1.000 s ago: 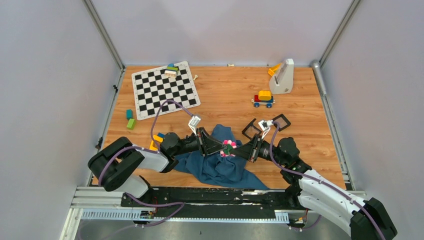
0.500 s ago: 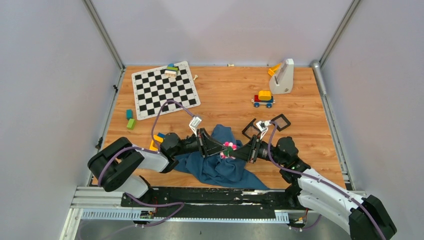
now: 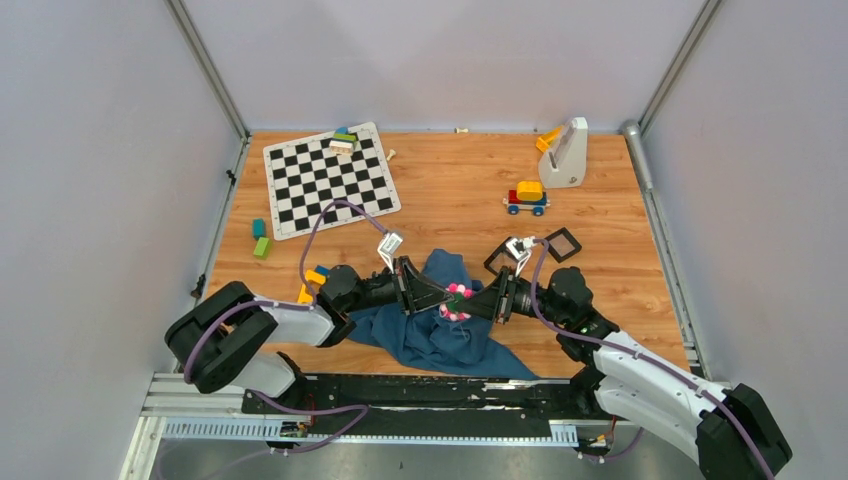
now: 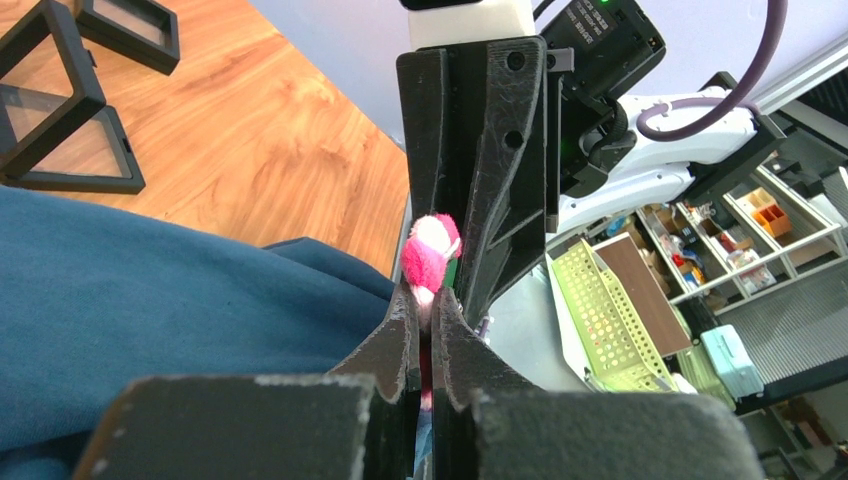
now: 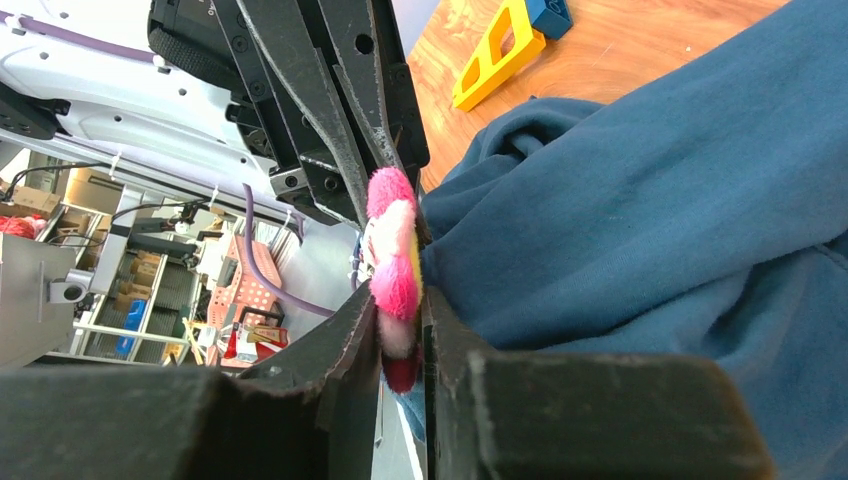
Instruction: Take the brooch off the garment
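Note:
The teal-blue garment (image 3: 440, 335) lies crumpled at the near middle of the table. The pink and white brooch (image 3: 458, 298) is held in the air above it, between the two grippers. My left gripper (image 3: 446, 294) comes from the left and my right gripper (image 3: 470, 301) from the right, tip to tip. In the left wrist view the left gripper (image 4: 428, 315) is shut on a petal of the brooch (image 4: 430, 255), with cloth (image 4: 150, 290) beside it. In the right wrist view the right gripper (image 5: 400, 330) is partly open around the brooch (image 5: 392, 250), above the garment (image 5: 650, 200).
A chessboard (image 3: 330, 180) with blocks (image 3: 343, 140) lies at the far left. A toy car (image 3: 526, 198) and a grey stand (image 3: 568, 152) are at the far right. Black square frames (image 3: 563, 243) lie by the right wrist. Green blocks (image 3: 260, 240) and a yellow piece (image 3: 312, 280) are at the left.
The right arm has hardly moved. The brooch has stayed between the two gripper tips. The left arm has hardly moved.

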{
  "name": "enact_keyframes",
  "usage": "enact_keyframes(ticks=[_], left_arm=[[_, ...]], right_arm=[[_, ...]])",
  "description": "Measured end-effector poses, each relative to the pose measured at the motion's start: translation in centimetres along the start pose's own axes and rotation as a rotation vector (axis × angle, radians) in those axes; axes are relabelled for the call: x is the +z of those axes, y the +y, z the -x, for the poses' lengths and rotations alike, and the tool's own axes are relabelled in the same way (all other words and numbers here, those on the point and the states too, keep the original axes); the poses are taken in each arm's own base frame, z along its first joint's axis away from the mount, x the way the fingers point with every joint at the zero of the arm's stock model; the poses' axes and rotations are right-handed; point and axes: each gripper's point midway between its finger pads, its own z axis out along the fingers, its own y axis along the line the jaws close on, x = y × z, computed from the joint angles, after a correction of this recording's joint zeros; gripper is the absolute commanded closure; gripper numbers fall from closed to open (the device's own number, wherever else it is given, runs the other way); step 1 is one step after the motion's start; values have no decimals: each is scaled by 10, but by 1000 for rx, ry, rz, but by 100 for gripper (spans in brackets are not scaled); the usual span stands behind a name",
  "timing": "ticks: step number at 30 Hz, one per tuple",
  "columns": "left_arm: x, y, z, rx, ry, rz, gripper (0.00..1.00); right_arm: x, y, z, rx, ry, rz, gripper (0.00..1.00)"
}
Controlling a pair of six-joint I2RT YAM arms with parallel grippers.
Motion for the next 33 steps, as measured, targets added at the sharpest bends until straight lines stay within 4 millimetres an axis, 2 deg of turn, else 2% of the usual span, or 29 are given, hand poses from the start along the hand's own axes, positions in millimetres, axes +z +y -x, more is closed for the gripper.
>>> enact_keyframes(ticks=[10,18,21,23,24,25,26,29,33], left_arm=[[-2,-2,2,-2,2,19,100],[-4,-7,4,14,1,23,100],[-4,-7,5,14,0,26,95],[-4,-5,6,14,-3,33,79],[-4,-5,7,15,-3,38,59],[-4,-4,9,18,-5,44,50],[-3,-4,12,22,-8,47,35],[-4,-8,24,35,-32,51,17],[-13,-20,38,77,-65,57,10]], right_arm=[[0,2,1,-5,0,1,77],[-2,8,4,-25,-12,6,97],[-1,8,5,-23,-3,4,100],[1,8,5,-20,7,1,100],[2,8,6,-18,12,-1,100],[3,9,7,-18,13,-3,100],[4,10,10,-20,13,-5,100],[7,15,21,-50,-6,-17,100],[9,15,43,-134,-67,-69,100]])
